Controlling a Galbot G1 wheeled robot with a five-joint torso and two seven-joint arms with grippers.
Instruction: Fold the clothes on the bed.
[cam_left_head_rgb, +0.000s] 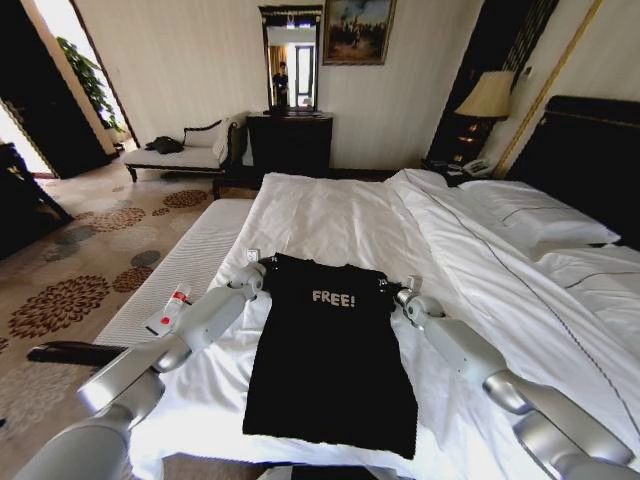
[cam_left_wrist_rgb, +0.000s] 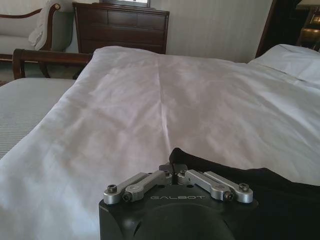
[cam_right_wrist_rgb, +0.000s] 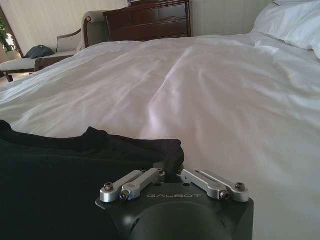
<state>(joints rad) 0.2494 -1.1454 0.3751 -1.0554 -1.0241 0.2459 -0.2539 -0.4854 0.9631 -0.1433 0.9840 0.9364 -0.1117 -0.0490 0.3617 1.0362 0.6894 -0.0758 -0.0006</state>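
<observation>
The clothes are one black T-shirt (cam_left_head_rgb: 330, 350) with white "FREE!" lettering, spread flat on the white duvet of the bed (cam_left_head_rgb: 340, 215), sleeves tucked in so it forms a long rectangle. My left gripper (cam_left_head_rgb: 262, 266) is at its far left shoulder corner, and in the left wrist view the left gripper (cam_left_wrist_rgb: 174, 169) is shut on a pinch of black T-shirt (cam_left_wrist_rgb: 240, 185) fabric. My right gripper (cam_left_head_rgb: 397, 290) is at the far right shoulder corner. In the right wrist view the right gripper (cam_right_wrist_rgb: 170, 167) is shut on the T-shirt (cam_right_wrist_rgb: 60, 175) corner.
A grey bench (cam_left_head_rgb: 190, 265) runs along the bed's left side with a small white and red object (cam_left_head_rgb: 170, 308) on it. Pillows (cam_left_head_rgb: 530, 210) and the dark headboard (cam_left_head_rgb: 590, 150) lie to the right. A dark dresser (cam_left_head_rgb: 290, 140) and a chaise lounge (cam_left_head_rgb: 190, 150) stand beyond.
</observation>
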